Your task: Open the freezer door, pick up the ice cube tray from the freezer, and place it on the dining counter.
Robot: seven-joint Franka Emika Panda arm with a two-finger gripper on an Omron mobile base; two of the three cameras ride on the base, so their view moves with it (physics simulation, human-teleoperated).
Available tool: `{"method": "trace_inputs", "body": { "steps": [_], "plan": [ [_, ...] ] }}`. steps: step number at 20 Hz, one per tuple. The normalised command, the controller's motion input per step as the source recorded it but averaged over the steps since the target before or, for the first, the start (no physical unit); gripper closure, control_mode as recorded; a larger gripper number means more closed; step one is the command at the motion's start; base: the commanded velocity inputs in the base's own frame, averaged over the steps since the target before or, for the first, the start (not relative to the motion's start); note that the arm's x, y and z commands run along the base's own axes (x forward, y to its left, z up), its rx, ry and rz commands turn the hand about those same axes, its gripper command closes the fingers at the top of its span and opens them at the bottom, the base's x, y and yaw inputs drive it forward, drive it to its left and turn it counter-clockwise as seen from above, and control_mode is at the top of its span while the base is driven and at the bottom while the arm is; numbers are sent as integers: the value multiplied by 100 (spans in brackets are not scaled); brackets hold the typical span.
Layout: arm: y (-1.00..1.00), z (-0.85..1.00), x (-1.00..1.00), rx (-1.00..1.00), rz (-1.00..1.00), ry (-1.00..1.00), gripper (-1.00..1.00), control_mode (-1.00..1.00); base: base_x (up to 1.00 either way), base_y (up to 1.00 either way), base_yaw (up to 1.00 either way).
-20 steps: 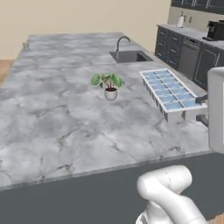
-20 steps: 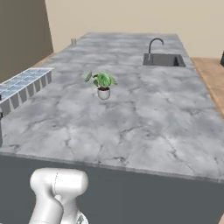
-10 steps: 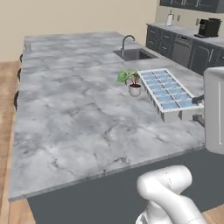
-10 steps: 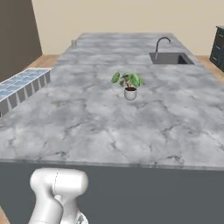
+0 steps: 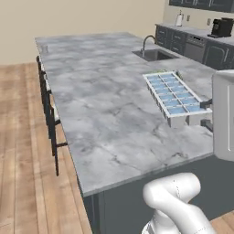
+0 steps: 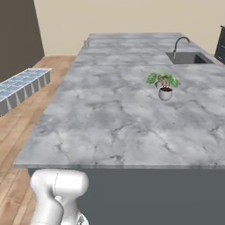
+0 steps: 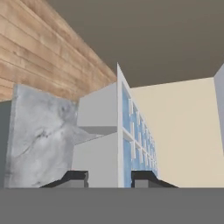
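One ice cube tray [image 5: 173,97] sits at the right of the left base view, held up over the right part of the marble counter [image 5: 105,105], with the sink [image 5: 154,54] in the upper right and stools [image 5: 48,109] along the counter's left edge. In the right base view the tray [image 6: 19,87] juts in from the left edge, beside the counter [image 6: 123,114], with a potted plant [image 6: 164,85] right of centre. In the hand view the gripper [image 7: 108,177] at the bottom pinches the tray [image 7: 118,144] edge-on between its narrowly set fingertips [image 7: 144,176].

potted plant [image 6: 164,85], sink [image 5: 154,54], coffee machine [image 5: 221,28], stools [image 5: 48,112]
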Motion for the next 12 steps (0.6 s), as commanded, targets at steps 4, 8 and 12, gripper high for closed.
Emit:
{"method": "trace_inputs", "body": {
  "steps": [4,8,12],
  "plan": [
    [0,0,0,0,0,0,100,100,16,99,-12],
    [0,0,0,0,0,0,100,100,44,22,-13],
    [0,0,0,0,0,0,100,100,39,67,-34]
  ]
}}
